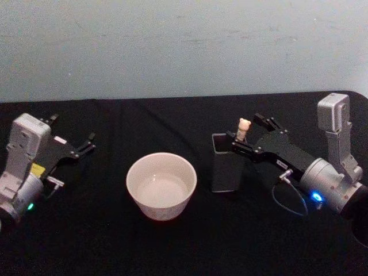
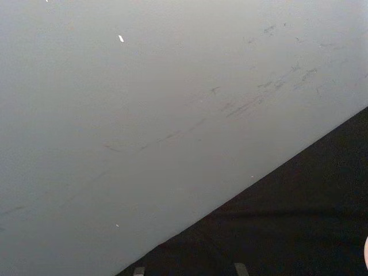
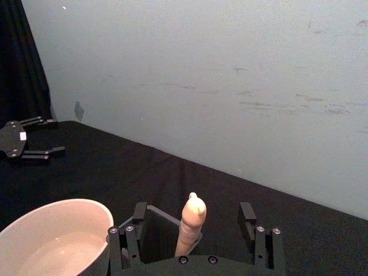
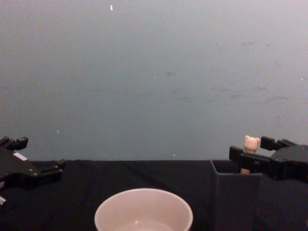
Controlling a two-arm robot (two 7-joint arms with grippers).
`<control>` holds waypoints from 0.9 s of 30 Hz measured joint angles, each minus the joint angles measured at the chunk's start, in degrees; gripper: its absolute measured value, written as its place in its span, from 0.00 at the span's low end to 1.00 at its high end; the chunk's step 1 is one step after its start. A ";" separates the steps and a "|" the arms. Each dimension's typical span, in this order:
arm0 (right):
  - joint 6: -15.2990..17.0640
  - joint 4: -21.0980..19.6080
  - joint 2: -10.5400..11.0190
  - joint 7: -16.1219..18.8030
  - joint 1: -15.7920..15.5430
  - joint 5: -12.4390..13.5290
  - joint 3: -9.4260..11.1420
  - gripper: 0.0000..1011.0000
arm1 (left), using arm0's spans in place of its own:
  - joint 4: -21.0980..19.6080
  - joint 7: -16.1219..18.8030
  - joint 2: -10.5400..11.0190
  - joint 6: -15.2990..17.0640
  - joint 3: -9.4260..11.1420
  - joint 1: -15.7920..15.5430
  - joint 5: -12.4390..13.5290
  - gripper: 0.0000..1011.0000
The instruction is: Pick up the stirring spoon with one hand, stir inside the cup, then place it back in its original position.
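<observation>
The stirring spoon (image 1: 244, 129) stands upright in a dark grey square holder box (image 1: 225, 163), its cream handle and bear head (image 4: 250, 143) sticking out above the rim. My right gripper (image 1: 251, 133) is open around that handle. In the right wrist view the handle (image 3: 191, 224) stands between the two fingers (image 3: 140, 211) with a gap on each side. The spoon's metal bowl is hidden inside the box. The cream-white cup (image 1: 161, 185) sits left of the box, in the middle of the table. My left gripper (image 1: 72, 140) rests open at the far left, well away from the cup.
A black cloth covers the table (image 1: 172, 247), and a pale wall (image 1: 184, 46) rises behind it. The holder box (image 4: 233, 197) stands close beside the cup (image 4: 143, 209). A blue cable (image 1: 287, 204) loops under the right wrist.
</observation>
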 joint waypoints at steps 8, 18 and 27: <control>0.00 -0.04 0.06 -0.01 0.02 0.01 -0.06 0.99 | 0.00 0.00 0.00 0.00 0.00 0.00 0.00 0.99; -0.03 -0.09 0.10 -0.04 0.03 0.02 -0.11 0.92 | 0.00 0.00 0.00 0.00 0.00 0.00 0.00 0.99; -0.06 -0.11 0.14 -0.06 0.03 0.06 -0.12 0.68 | 0.00 0.00 0.00 0.00 0.00 0.00 0.00 0.99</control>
